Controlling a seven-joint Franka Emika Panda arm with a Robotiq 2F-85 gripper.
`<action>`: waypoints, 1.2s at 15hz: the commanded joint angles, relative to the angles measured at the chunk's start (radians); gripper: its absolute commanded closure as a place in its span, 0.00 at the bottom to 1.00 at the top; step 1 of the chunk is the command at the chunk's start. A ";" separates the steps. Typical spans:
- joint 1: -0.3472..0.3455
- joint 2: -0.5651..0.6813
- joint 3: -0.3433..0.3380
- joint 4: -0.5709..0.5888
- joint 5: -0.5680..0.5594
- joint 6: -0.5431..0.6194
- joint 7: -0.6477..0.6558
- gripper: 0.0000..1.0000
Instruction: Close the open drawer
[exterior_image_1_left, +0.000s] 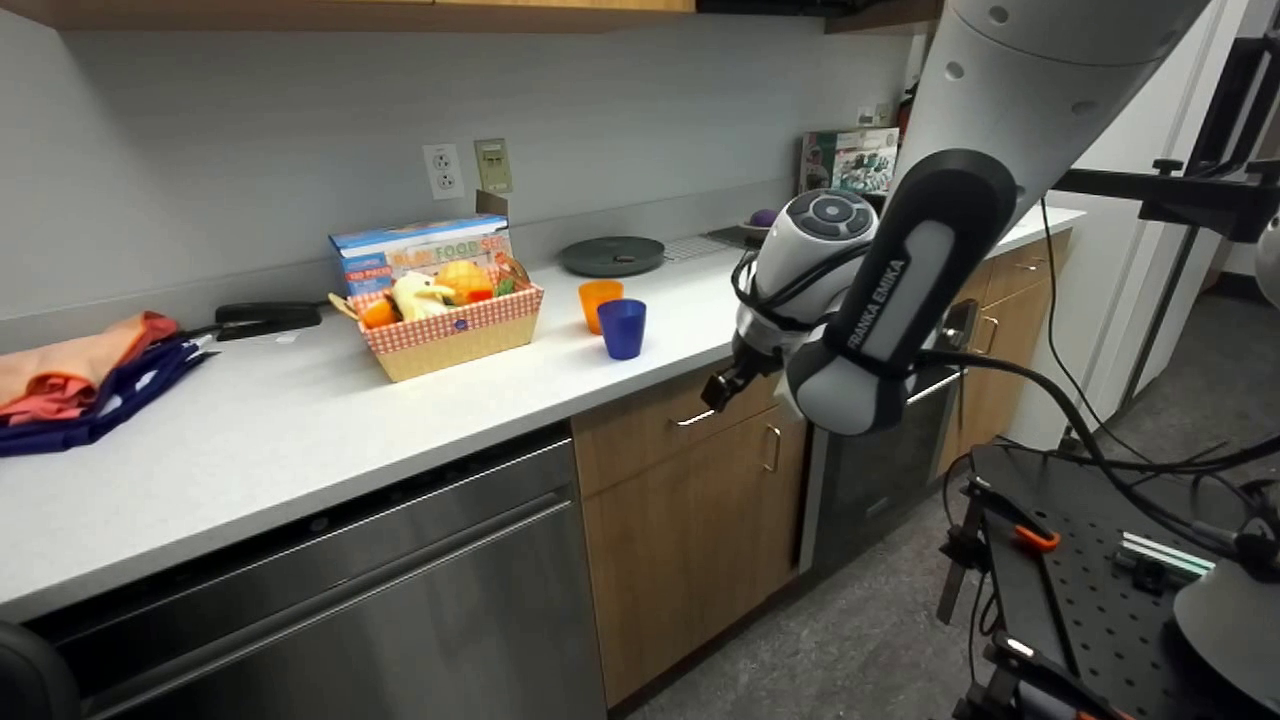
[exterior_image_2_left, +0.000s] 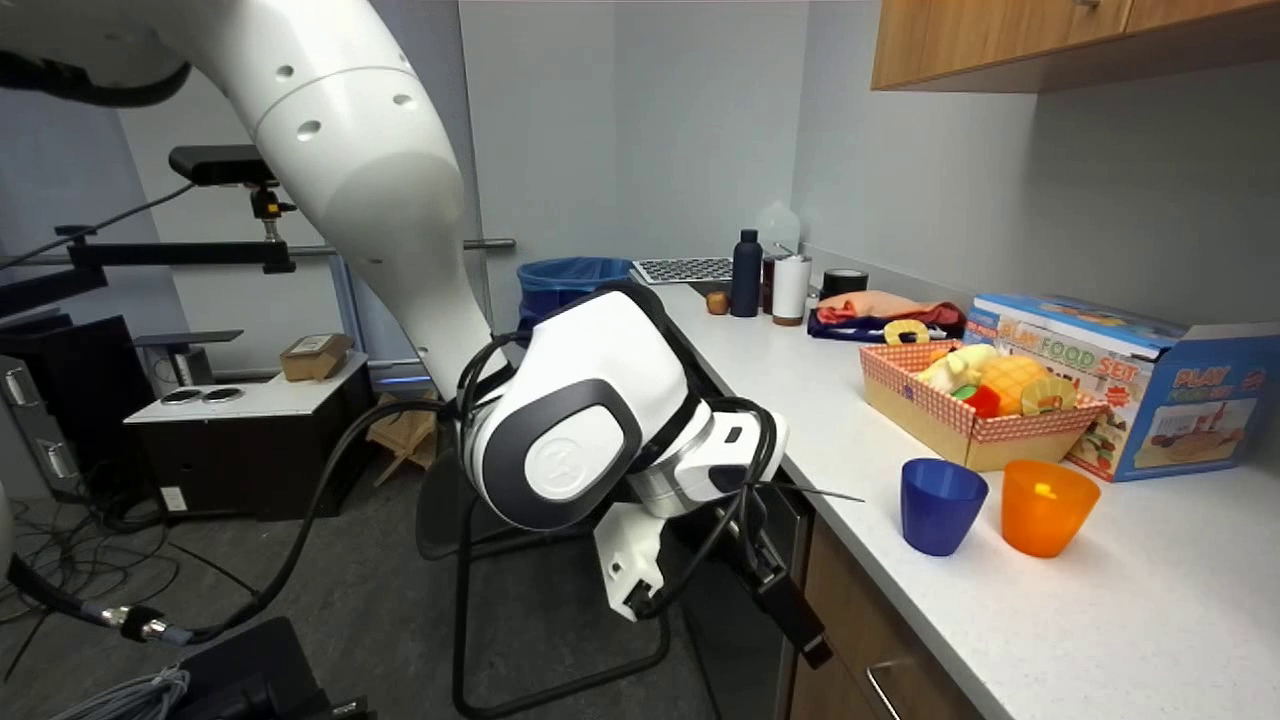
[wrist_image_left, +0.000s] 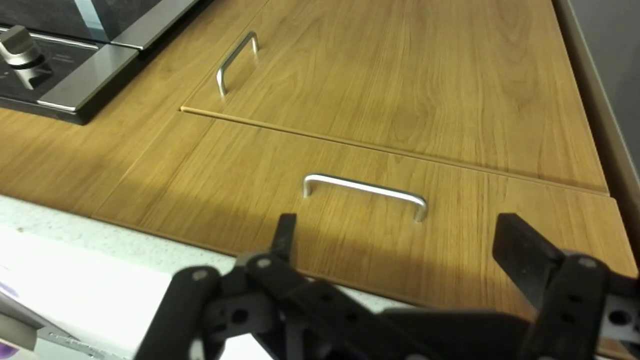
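The drawer (exterior_image_1_left: 628, 432) has a medium-brown wood front just under the counter edge. Its front looks flush or nearly flush with the cabinet face, and no white inner box shows. Its metal handle (exterior_image_1_left: 695, 419) also shows in another exterior view (exterior_image_2_left: 882, 690) and in the wrist view (wrist_image_left: 365, 187). In the wrist view, which stands upside down, the drawer front (wrist_image_left: 240, 165) spans the middle. My gripper (wrist_image_left: 397, 219) is open and empty, its fingers apart in front of the drawer front near the handle. In the exterior views the gripper (exterior_image_1_left: 718, 390) hangs just in front of the drawer.
A white counter (exterior_image_1_left: 300, 430) above holds a blue cup (exterior_image_1_left: 623, 329), an orange cup (exterior_image_1_left: 598, 300) and a play-food basket (exterior_image_1_left: 460, 340). A stainless-steel appliance (exterior_image_1_left: 430, 600) and an oven (exterior_image_1_left: 880, 480) flank the cabinet. A cabinet door with a handle (exterior_image_1_left: 772, 448) lies below.
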 joint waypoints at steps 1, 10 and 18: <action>0.037 -0.003 -0.025 -0.015 0.034 0.003 -0.020 0.00; 0.110 -0.006 -0.079 -0.050 0.050 0.003 -0.019 0.00; 0.110 -0.006 -0.079 -0.050 0.050 0.003 -0.019 0.00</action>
